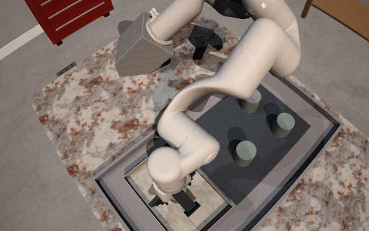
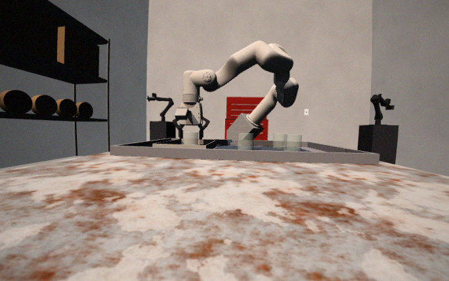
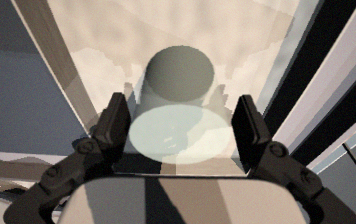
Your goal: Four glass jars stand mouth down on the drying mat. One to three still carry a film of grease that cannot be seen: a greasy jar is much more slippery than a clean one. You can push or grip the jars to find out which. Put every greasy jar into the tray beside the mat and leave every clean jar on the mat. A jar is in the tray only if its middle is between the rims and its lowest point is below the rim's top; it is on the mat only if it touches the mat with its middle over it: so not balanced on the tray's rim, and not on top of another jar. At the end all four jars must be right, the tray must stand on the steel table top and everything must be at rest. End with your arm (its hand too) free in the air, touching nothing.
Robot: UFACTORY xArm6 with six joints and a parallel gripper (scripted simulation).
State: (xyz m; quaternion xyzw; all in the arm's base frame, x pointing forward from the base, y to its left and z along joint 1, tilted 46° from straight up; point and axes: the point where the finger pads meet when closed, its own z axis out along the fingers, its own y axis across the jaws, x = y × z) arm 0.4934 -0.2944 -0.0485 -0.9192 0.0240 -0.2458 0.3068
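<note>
My gripper [image 3: 181,107] [image 1: 173,201] [image 2: 191,129] is open and reaches down into the tray [image 1: 210,194] [image 3: 90,30]. A pale glass jar [image 3: 177,120] [image 2: 190,137] stands mouth down on the tray's floor between the spread fingers, with a gap on each side. In the top view my arm hides this jar. Three more jars [image 1: 250,101] [image 1: 282,124] [image 1: 244,153] stand mouth down on the dark mat [image 1: 217,120]; they also show in the exterior view [image 2: 245,140] [image 2: 279,140] [image 2: 293,142].
Tray and mat lie on the grey steel table top [image 1: 321,120] [image 2: 232,155]. My arm's elbow link [image 1: 231,76] hangs over the mat's back left part. The grey base block [image 1: 141,50] and a red tool chest [image 1: 70,13] stand behind.
</note>
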